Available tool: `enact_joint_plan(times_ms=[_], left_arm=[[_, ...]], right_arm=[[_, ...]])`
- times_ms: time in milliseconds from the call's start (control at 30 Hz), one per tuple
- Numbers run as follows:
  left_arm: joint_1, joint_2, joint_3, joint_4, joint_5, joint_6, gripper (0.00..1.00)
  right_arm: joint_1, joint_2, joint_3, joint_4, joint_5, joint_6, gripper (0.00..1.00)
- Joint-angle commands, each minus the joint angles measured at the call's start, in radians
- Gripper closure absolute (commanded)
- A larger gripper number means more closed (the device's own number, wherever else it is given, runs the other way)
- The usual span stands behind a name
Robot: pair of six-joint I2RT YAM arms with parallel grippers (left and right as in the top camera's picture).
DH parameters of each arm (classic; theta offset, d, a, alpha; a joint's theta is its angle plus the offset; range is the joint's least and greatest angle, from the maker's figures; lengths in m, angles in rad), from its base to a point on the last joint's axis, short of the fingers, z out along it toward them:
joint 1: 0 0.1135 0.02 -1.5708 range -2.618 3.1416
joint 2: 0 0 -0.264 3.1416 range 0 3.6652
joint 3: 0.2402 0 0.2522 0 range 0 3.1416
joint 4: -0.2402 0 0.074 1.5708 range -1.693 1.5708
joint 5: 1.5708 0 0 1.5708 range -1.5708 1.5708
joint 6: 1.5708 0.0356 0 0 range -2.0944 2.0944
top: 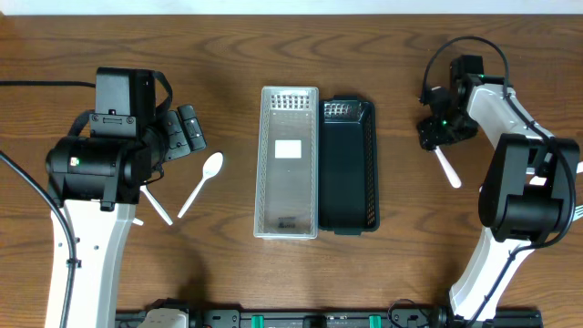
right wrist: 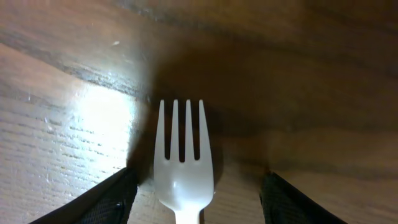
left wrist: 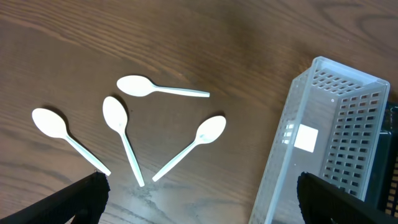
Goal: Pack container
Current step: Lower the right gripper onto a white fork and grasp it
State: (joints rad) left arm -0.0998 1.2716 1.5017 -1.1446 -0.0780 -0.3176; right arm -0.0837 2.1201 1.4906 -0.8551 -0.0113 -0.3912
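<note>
I logged the right end effector (right wrist: 199, 190) straddling the fork (right wrist: 182, 171) near the desk's (top: 410, 273) right edge, not touching it, released; the left end effector (left wrist: 202, 190) gaped wide above four spoons (left wrist: 121, 121).

Legible text, brands, numbers, signs: none in any view.

Item 1. White rectangular sticker (left wrist: 305, 138) on the floor of the clear basket (left wrist: 348, 118), ahead and to the right of the left end effector (left wrist: 199, 202). Its face shows blank white, with no print to make out.

Item 2. Small dark mark (top: 290, 221) on the same basket's floor, at the opposite end from the sticker. Too small to read.
</note>
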Motion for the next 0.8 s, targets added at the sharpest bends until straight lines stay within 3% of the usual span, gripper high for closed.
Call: enact_joint_plan(times_ms=[0, 267, 367, 567, 767], left_arm=[[0.005, 0.004, 0.019, -0.003, 0.004, -0.002, 0.02], [0.005, 0.004, 0.019, -0.003, 0.004, -0.002, 0.02], [0.005, 0.004, 0.019, -0.002, 0.004, -0.002, 0.02], [0.005, 0.004, 0.019, -0.002, 0.003, -0.002, 0.02], [0.005, 0.004, 0.019, -0.002, 0.003, -0.002, 0.02]], right_arm=[[0.013, 0.014, -0.002, 0.008, -0.009, 0.016, 0.39], [0.014, 0.014, -0.002, 0.014, -0.008, 0.016, 0.60], [0.014, 0.014, -0.002, 0.014, -0.008, 0.017, 0.74], [0.015, 0.014, -0.002, 0.014, -0.008, 0.017, 0.80], [0.024, 0.014, 0.001, 0.014, -0.008, 0.023, 0.99]])
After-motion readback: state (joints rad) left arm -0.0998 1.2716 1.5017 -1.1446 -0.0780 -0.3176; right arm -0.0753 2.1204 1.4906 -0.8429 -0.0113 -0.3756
